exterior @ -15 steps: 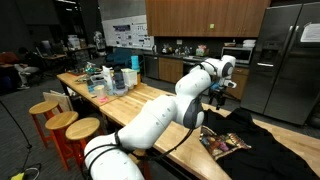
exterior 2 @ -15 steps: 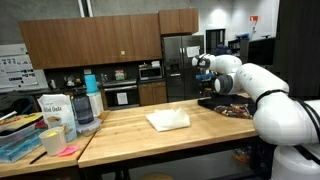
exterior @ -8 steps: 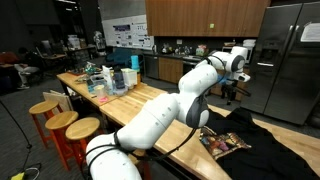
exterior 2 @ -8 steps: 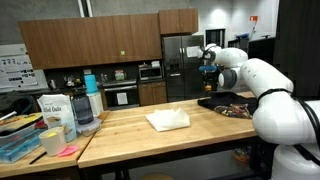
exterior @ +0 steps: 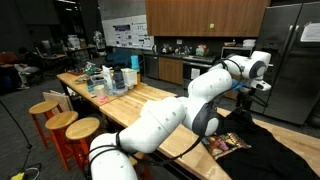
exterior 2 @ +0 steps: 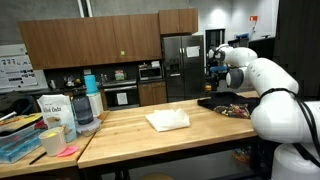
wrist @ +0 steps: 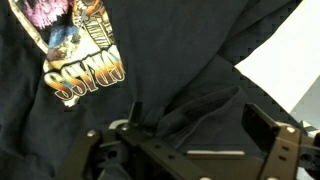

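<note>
A black T-shirt with a colourful printed graphic lies crumpled under my gripper. The gripper is open, and its two dark fingers stand apart above a raised fold of the cloth, holding nothing. In both exterior views the white arm reaches out over the end of the wooden table, with the gripper hanging above the shirt. How far it hangs above the cloth I cannot tell.
A white cloth lies mid-table. Bottles and containers crowd the far end, with a bag, a pitcher and a blue tray. Stools line one side. Fridges and cabinets stand behind.
The arm has swung and risen further out over the shirt end of the table. The gripper has stayed open and empty.
</note>
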Tool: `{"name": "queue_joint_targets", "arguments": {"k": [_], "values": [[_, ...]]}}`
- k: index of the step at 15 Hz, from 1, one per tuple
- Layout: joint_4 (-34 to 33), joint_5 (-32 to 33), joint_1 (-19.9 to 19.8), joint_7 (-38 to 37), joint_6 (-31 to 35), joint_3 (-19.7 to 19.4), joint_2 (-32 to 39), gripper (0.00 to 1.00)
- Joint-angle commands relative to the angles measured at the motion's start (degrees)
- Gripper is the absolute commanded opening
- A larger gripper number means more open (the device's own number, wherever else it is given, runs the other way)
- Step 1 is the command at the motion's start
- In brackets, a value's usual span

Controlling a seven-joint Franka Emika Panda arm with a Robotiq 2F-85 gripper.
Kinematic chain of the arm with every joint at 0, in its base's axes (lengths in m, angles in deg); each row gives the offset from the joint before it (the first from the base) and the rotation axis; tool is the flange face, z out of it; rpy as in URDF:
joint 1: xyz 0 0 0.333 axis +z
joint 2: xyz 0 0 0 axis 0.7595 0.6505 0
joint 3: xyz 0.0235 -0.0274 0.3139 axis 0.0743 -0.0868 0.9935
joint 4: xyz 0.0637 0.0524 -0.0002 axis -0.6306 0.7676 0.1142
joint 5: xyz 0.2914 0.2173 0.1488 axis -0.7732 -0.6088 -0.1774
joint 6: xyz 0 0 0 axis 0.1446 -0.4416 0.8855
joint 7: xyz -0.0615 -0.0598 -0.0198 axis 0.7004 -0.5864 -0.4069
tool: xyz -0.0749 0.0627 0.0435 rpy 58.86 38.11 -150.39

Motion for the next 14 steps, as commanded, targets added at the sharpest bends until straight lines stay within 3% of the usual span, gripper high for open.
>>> {"name": "queue_joint_targets", "arguments": {"k": [1, 8, 14], "values": [[-1.6, -2.2, -3.5, -2.8, -1.7, 0.2, 1.4, 1.0], [-1.6, -3.8, -10.2, -1.5, -3.0, 0.3, 5.3, 1.0], [-1.8, -3.3, -10.8, -1.0, -1.6, 0.2, 8.2, 1.0]]}}
